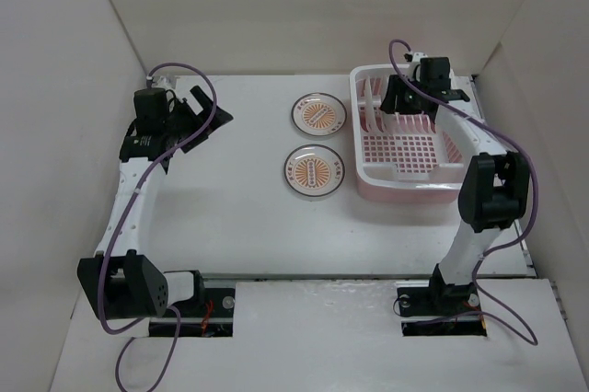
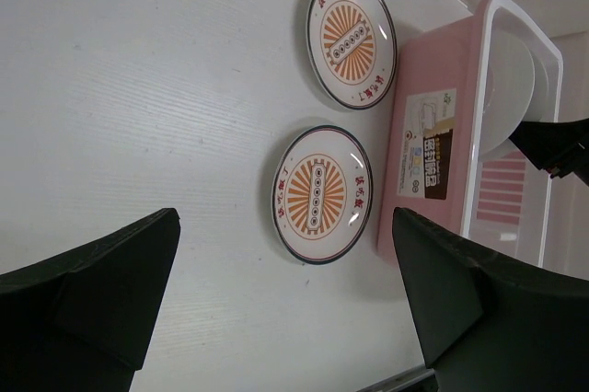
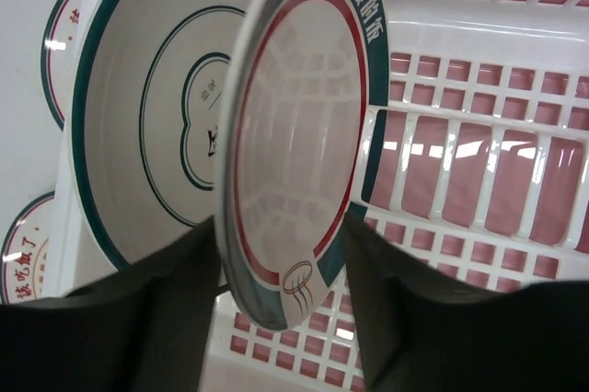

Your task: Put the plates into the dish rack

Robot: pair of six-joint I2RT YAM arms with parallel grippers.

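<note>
Two white plates with orange sunburst centres lie flat on the table, the far one (image 1: 317, 114) and the near one (image 1: 313, 171), just left of the pink dish rack (image 1: 405, 191). Both show in the left wrist view, far (image 2: 352, 40) and near (image 2: 321, 194). My right gripper (image 1: 409, 102) is over the rack's far end, opening around a red-and-teal-rimmed plate (image 3: 294, 134) on edge above the slotted floor (image 3: 479, 162). A green-rimmed plate (image 3: 147, 134) stands on edge just left of it. My left gripper (image 1: 207, 116) is open and empty, far left of the plates.
White walls enclose the table on the left, back and right. The rack stands close to the right wall. A metal strip runs along the table's near edge by the arm bases (image 1: 304, 277).
</note>
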